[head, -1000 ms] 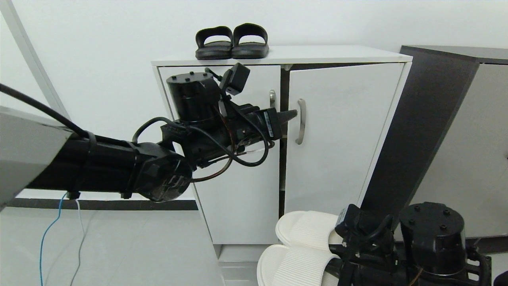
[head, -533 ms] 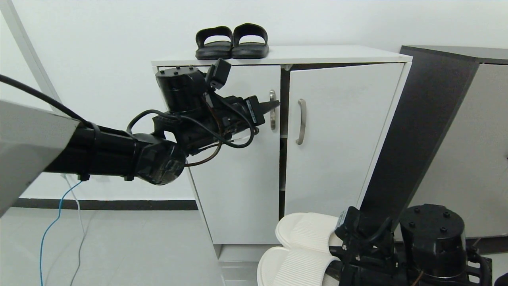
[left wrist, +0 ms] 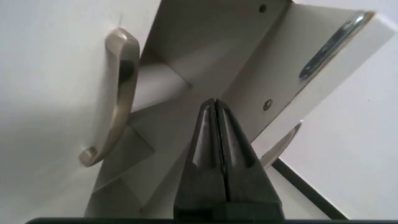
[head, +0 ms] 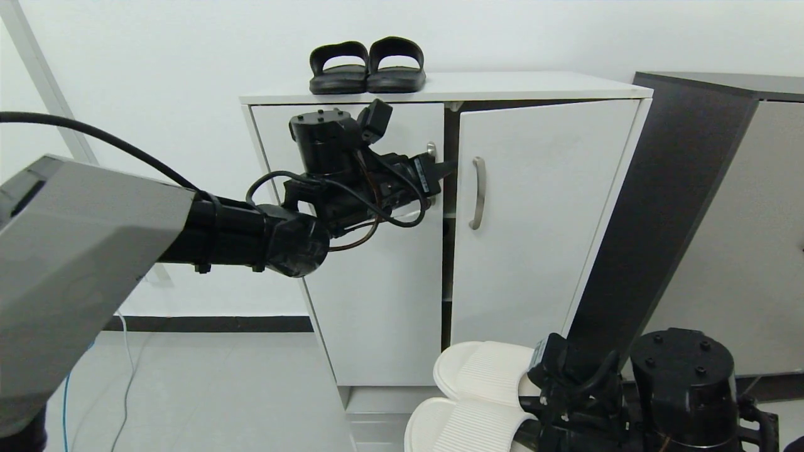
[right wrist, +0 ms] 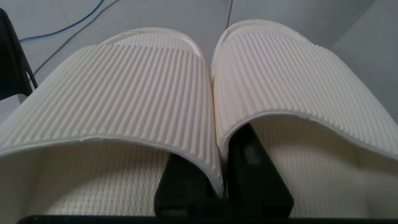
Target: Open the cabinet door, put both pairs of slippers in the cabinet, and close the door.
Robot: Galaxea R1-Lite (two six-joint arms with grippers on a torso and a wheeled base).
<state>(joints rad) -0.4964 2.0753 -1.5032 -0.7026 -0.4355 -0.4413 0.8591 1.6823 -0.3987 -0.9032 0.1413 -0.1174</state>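
Left gripper (head: 450, 167) at the cabinet's (head: 534, 88) door gap.
Wrist views show its tips pressed together by the handle (left wrist: 121, 81), and the right gripper (right wrist: 221, 177) pinching ribbed white slippers (right wrist: 137, 93).

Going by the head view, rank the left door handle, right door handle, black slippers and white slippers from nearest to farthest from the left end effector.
1. Left door handle, right beside the left end effector.
2. Right door handle, just across the door gap.
3. Black slippers, up on top of the cabinet.
4. White slippers, low down in front of the cabinet.
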